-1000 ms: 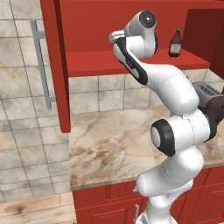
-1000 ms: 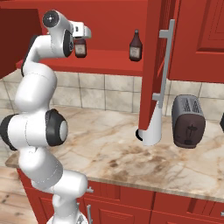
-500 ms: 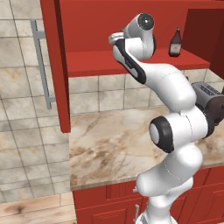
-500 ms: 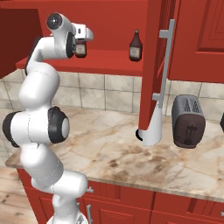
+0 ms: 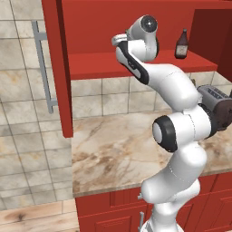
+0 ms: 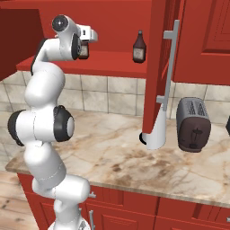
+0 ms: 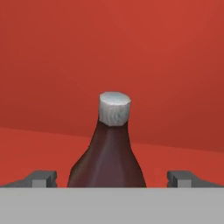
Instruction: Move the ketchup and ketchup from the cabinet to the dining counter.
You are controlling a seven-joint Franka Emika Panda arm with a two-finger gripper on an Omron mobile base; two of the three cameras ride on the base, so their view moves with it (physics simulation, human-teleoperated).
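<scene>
Two ketchup bottles stand on the red shelf of the open cabinet [image 5: 113,64] [image 6: 112,60]. The nearer ketchup [image 7: 109,153] is dark red-brown with a pale cap. It stands upright between the two fingertips of my open gripper [image 7: 112,178], with a gap on each side. From the right base view this ketchup [image 6: 83,52] is partly hidden behind my gripper [image 6: 85,44]. The other ketchup [image 5: 181,44] [image 6: 139,47] stands free further right on the shelf. The dining counter is out of view.
Below the cabinet runs a marbled worktop [image 5: 113,149] [image 6: 134,164] backed by tiles. A dark toaster [image 6: 193,123] [image 5: 217,102] and a white paper-towel roll [image 6: 155,134] stand on it. Open cabinet doors [image 5: 56,68] [image 6: 157,67] with silver handles hang on both sides of my arm.
The hand has crept slightly further toward the nearer ketchup. The jaws have stayed open and both bottles have not moved.
</scene>
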